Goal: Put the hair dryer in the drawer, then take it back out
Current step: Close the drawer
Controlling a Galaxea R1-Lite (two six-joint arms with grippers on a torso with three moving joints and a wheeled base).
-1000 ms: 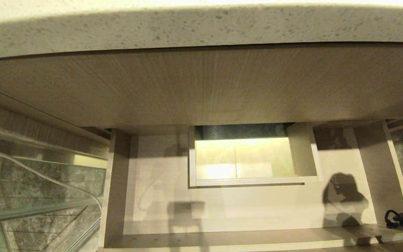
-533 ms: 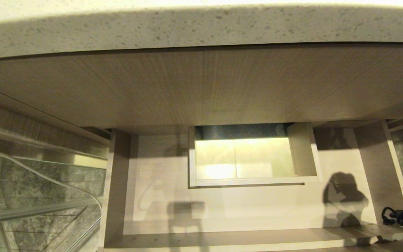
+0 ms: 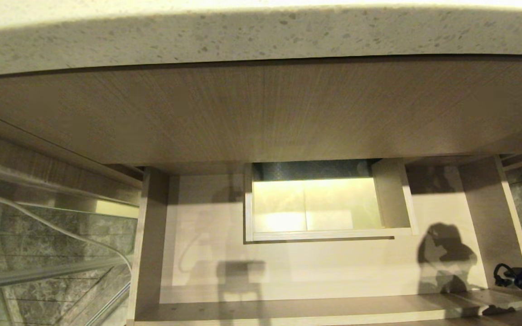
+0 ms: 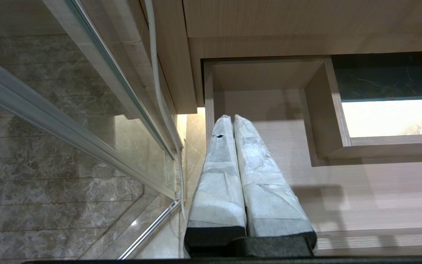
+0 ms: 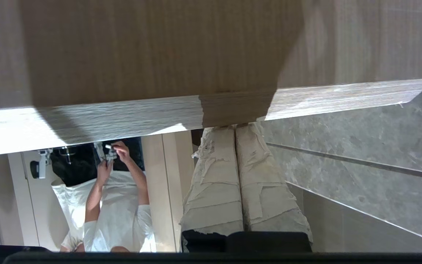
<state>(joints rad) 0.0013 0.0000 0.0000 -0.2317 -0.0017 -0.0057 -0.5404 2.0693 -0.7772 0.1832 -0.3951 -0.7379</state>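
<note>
one drawer (image 3: 324, 312), two end effectors, one person (image 5: 112, 205).

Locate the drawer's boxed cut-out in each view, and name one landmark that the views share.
Head view: the boxed cut-out sits in the middle of the drawer, just below the wood-grain panel.
Left wrist view: upper right, beyond the shut left gripper.
Right wrist view: not in it.
Shared landmark: the white cord along the glass panel, in the head and left wrist views.
</note>
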